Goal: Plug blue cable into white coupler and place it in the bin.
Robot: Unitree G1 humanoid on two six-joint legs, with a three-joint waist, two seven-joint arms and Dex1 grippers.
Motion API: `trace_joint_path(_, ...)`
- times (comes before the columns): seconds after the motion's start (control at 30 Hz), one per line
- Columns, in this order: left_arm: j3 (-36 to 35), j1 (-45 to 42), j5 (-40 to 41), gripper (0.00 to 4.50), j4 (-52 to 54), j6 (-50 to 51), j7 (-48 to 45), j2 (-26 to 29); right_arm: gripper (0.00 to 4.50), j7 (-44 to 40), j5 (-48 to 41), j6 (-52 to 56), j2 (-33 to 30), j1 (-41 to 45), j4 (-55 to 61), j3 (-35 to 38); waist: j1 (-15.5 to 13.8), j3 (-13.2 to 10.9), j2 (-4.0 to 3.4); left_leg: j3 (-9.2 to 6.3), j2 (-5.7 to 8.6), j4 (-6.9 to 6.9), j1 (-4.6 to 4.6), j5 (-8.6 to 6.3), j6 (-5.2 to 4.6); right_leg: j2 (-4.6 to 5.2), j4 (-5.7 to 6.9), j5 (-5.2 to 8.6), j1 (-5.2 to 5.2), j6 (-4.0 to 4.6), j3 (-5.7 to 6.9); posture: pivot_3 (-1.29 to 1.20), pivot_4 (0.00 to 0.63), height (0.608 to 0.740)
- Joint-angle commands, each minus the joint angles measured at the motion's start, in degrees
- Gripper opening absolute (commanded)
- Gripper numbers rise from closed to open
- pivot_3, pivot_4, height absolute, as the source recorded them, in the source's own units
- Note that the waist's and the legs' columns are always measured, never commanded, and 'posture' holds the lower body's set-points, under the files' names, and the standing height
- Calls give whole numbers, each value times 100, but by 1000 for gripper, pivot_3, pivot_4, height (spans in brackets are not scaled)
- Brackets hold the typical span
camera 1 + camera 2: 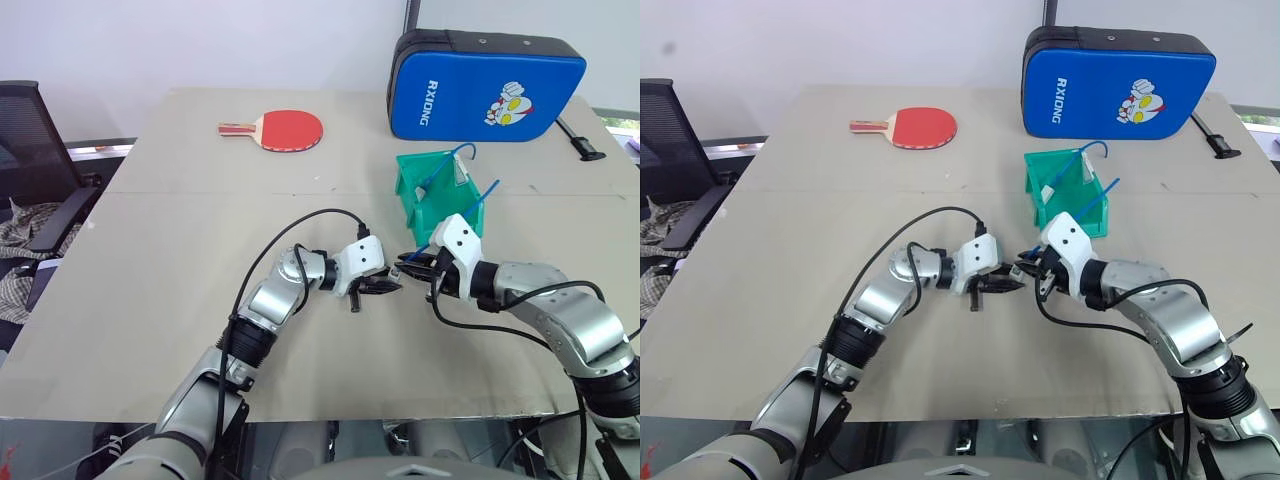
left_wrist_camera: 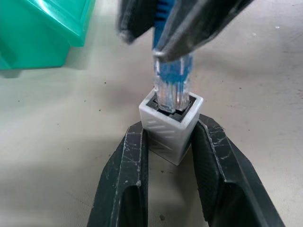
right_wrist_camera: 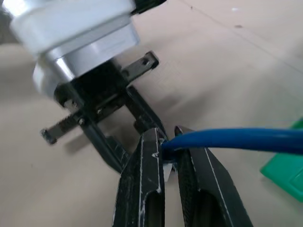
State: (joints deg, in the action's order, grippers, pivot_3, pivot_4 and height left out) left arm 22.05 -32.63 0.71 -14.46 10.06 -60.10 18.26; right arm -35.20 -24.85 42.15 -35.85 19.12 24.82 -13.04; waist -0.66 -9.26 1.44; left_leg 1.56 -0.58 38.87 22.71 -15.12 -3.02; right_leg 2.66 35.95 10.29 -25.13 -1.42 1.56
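My left gripper [image 2: 170,128] is shut on the white coupler [image 2: 171,126], a small ribbed cube held by its sides, socket facing away from the wrist. The clear plug [image 2: 171,92] of the blue cable [image 3: 236,140] sits in that socket. My right gripper [image 3: 168,137] is shut on the cable just behind the plug. Both grippers meet tip to tip above the table's middle, left gripper [image 1: 383,285] and right gripper [image 1: 412,266], just in front of the green bin [image 1: 408,190]. From the right gripper, the cable rises toward the bin's right side.
Other blue cords with white pieces lie in the bin. A blue padded case [image 1: 485,85] stands at the back right, with a red paddle [image 1: 287,129] at the back centre. A black office chair [image 1: 40,190] is off the table's left edge.
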Motion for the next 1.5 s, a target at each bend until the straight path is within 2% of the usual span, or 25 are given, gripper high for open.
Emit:
trace_joint_path(0.03,-41,-27,91,714,167,-33,-103,43,0,-60,242,197,-159,-31,-110,-132,-1,0,0,-2,0,0,0,0,0,0,0,0,0,0,1,0,150,731)
trace_joint_path(0.23,-46,-30,95,714,166,-30,-109,54,0,-100,386,314,-124,166,-168,-221,1,0,0,-4,0,0,0,0,0,0,0,0,0,0,3,0,150,731)
trace_joint_path(0.43,-37,-37,86,714,169,-26,-98,52,0,-258,882,375,-70,491,-514,-950,11,6,1,-6,0,0,-1,0,0,-2,0,1,0,0,6,0,150,731)
trace_joint_path(0.67,-41,-39,83,714,179,-4,-54,49,0,-576,1249,383,-187,527,-864,-1393,61,21,-1,-12,-3,0,-31,0,0,-4,1,16,28,-6,10,0,150,731)
trace_joint_path(0.83,-47,-13,64,714,197,13,11,50,0,-624,1363,261,-102,382,-975,-1326,69,39,-2,-14,-4,0,-43,0,0,-3,1,18,40,-5,12,0,150,731)
trace_joint_path(0.93,-168,52,366,714,369,195,-168,37,0,-465,1214,134,211,372,-1055,-921,85,46,5,-14,-5,0,-51,0,0,-3,1,18,47,-5,11,0,150,731)
trace_joint_path(0.97,-218,61,461,1729,444,258,-204,34,0,-416,1145,102,319,370,-1052,-743,97,46,5,-14,-6,0,-56,0,0,-4,1,21,54,-2,11,0,150,731)
trace_joint_path(1.07,-319,80,542,3100,586,448,-226,140,0,-386,896,-100,554,297,-943,-160,93,46,4,-14,-7,-1,-58,0,0,-2,2,24,56,4,11,0,150,731)
trace_joint_path(1.1,-368,102,573,3400,627,515,-190,176,0,-361,794,-125,619,258,-888,34,90,46,3,-13,-6,-1,-58,0,0,-1,2,24,56,4,11,0,150,731)
trace_joint_path(1.13,-425,156,643,4046,720,603,-207,240,0,-348,661,-101,659,205,-797,243,88,45,3,-12,-5,-1,-58,0,0,1,2,24,57,4,9,0,150,731)
trace_joint_path(1.17,-536,244,755,4451,854,682,-176,278,0,-366,548,-116,651,129,-663,438,89,45,2,-12,-4,-1,-57,0,0,2,1,24,56,4,8,0,150,731)
trace_joint_path(1.3,-1110,707,1323,4451,1584,1037,44,344,0,-418,-82,28,589,-151,6,1221,85,38,-7,-13,-4,-1,-40,0,0,9,-2,19,43,3,7,0,150,731)
trace_joint_path(1.37,-1577,1077,1771,4451,2006,727,196,182,0,-380,-525,254,540,-181,388,1731,86,33,-12,-16,-3,-1,-3,0,1,12,-3,0,10,2,4,0,150,731)
trace_joint_path(1.5,-2081,1689,2460,4451,2966,1143,422,278,0,-19,-1180,733,459,243,495,2572,93,31,-14,-19,-2,-1,11,0,1,37,-5,-2,0,4,-4,0,150,731)
